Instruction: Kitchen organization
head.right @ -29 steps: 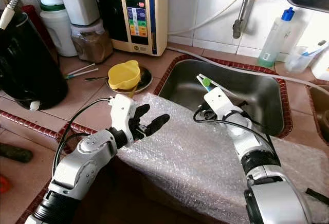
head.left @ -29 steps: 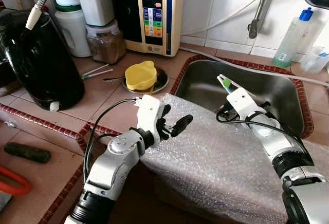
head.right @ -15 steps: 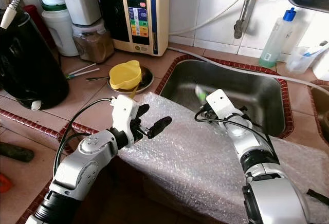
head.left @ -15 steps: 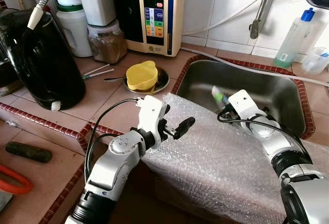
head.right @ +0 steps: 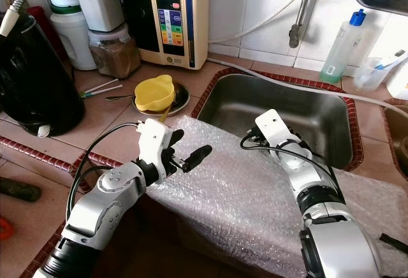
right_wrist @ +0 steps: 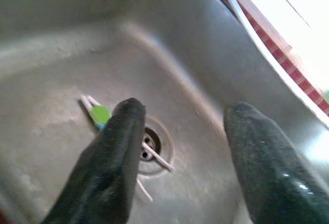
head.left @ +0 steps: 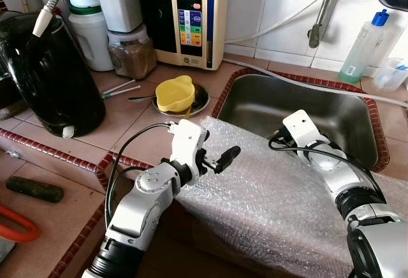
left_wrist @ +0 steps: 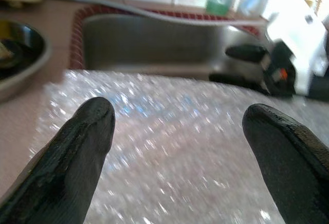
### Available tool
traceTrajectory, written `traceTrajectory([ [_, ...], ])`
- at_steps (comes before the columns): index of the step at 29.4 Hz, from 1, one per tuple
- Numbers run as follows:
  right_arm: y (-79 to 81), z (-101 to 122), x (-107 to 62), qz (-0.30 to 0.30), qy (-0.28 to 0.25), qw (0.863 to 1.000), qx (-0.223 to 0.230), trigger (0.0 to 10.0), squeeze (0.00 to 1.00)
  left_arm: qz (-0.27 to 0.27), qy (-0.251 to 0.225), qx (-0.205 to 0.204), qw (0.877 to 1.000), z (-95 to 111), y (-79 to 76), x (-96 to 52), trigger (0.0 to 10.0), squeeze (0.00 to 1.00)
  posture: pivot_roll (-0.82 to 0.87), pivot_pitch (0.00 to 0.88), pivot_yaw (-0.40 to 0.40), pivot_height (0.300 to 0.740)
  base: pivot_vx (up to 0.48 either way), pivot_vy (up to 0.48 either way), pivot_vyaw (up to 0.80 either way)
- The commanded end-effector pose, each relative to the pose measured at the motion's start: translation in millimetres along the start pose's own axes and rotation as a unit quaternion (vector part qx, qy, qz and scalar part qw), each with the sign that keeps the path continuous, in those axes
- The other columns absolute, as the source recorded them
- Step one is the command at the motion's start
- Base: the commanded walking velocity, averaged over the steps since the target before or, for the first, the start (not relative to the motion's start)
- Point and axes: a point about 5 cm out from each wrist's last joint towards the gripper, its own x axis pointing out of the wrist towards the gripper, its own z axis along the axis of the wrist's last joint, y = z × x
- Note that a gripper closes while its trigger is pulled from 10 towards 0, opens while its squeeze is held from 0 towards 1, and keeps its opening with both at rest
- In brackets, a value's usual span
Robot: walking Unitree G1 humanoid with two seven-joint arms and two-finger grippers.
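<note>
A pair of white sticks joined by a green clip (right_wrist: 100,114) lies on the sink floor beside the drain (right_wrist: 149,149). My right gripper (right_wrist: 180,111) hangs open over it, inside the steel sink (head.left: 344,109), with nothing between its fingers. In the left eye view its white wrist (head.left: 299,128) sits at the sink's near edge. My left gripper (head.left: 217,150) is open above a sheet of bubble wrap (head.left: 268,189) that covers the sink's front and drapes off the counter. The left wrist view looks across that wrap to the right gripper (left_wrist: 239,66).
A yellow cup (head.left: 174,93) sits in a metal dish left of the sink, with two loose sticks (head.left: 118,88) beside it. A black kettle (head.left: 51,74), a jar (head.left: 131,51) and a water machine (head.left: 191,16) line the back. A clear bottle (head.left: 363,48) stands behind the sink.
My right gripper held the green-clipped sticks up a second ago, then let them go, and they now lie in the sink. The left gripper has barely moved.
</note>
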Motion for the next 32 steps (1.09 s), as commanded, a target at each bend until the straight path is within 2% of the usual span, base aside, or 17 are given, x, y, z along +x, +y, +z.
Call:
traceTrajectory([
  [1,5.4,2.1,-1.1,0.014,-0.014,1.000,-0.012,10.0,1.00,0.012,-0.011,0.007,1.000,6.8,4.1,0.3,10.0,1.00,0.03,0.000,0.034,0.740,0.000,0.000,0.00],
  [4,6.8,1.7,-4.7,0.014,-0.030,0.999,-0.010,10.0,1.00,0.028,-0.018,0.009,0.999,8.9,7.7,0.1,10.0,1.00,0.02,0.000,0.041,0.740,0.000,0.000,0.00],
  [5,6.5,4.2,-9.3,0.010,-0.052,0.999,-0.001,10.0,1.00,0.057,-0.032,0.003,0.998,13.7,14.4,1.2,10.0,1.00,0.02,0.000,0.044,0.740,0.000,0.000,0.00],
  [8,8.4,12.0,-16.8,0.010,-0.086,0.996,0.006,10.0,1.00,0.083,-0.044,-0.006,0.996,18.5,21.9,3.0,10.0,1.00,0.01,0.000,0.049,0.740,0.000,0.000,0.00],
  [12,22.1,35.7,-40.6,0.025,-0.175,0.984,0.012,10.0,1.00,0.128,-0.062,-0.027,0.990,26.7,36.8,6.8,10.0,1.00,-0.01,0.006,0.059,0.740,0.000,0.000,0.00],
  [16,37.2,50.3,-60.4,0.047,-0.220,0.974,0.000,10.0,1.00,0.152,-0.070,-0.033,0.985,32.6,45.2,11.7,10.0,1.00,-0.03,0.009,0.062,0.740,0.000,0.000,0.00],
  [17,37.2,50.3,-60.4,0.047,-0.220,0.974,0.000,10.0,1.00,0.152,-0.070,-0.033,0.985,32.6,45.2,11.7,10.0,1.00,-0.03,0.009,0.062,0.740,0.000,0.000,0.00],
  [19,45.7,56.8,-70.5,0.058,-0.234,0.970,-0.006,10.0,1.00,0.165,-0.076,-0.033,0.983,35.6,49.7,14.8,10.0,1.00,-0.04,0.009,0.065,0.740,0.000,0.000,0.00],
  [24,61.0,69.7,-87.4,0.081,-0.256,0.963,0.018,10.0,1.00,0.180,-0.082,-0.043,0.979,40.2,57.9,20.3,10.0,1.00,-0.05,0.007,0.071,0.740,0.000,0.000,0.00],
  [32,63.9,72.3,-94.9,0.063,-0.256,0.964,0.030,10.0,1.00,0.187,-0.086,-0.047,0.977,41.9,59.9,24.9,10.0,1.00,-0.06,0.005,0.073,0.740,0.000,0.000,0.00],
])
